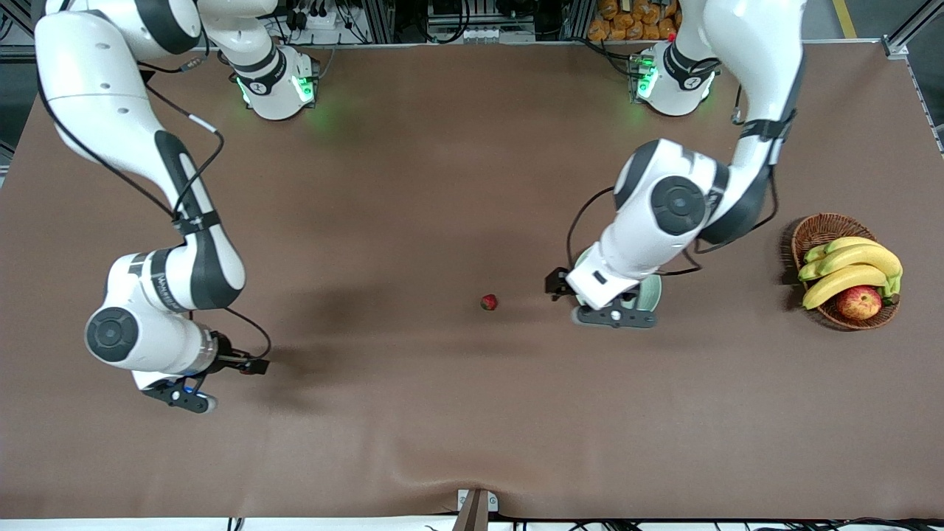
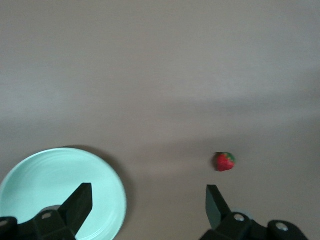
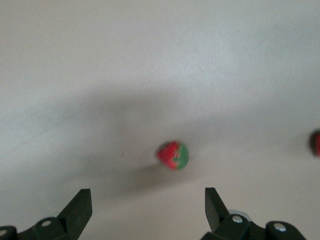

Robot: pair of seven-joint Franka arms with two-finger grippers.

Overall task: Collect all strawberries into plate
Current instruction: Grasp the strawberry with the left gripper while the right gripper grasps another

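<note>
No strawberries collected yet, so far as shows

Plate (image 2: 60, 185) looks bare; two berries, strawberry (image 1: 489, 302) and another (image 3: 173, 155), lie on the tabletop (image 1: 413, 192); left pincer (image 2: 149, 205) over the plate's edge, right pincer (image 3: 148, 210) over its berry, both wide and empty.

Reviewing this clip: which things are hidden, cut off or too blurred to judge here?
- Plate: front view, mostly covered by the left arm; left wrist view cuts it at the edge.
- Strawberries: front view shows only one; the one under the right gripper appears, blurred, only in the right wrist view.
- A red thing, cut off by that view's edge.
- Left gripper: open.
</note>
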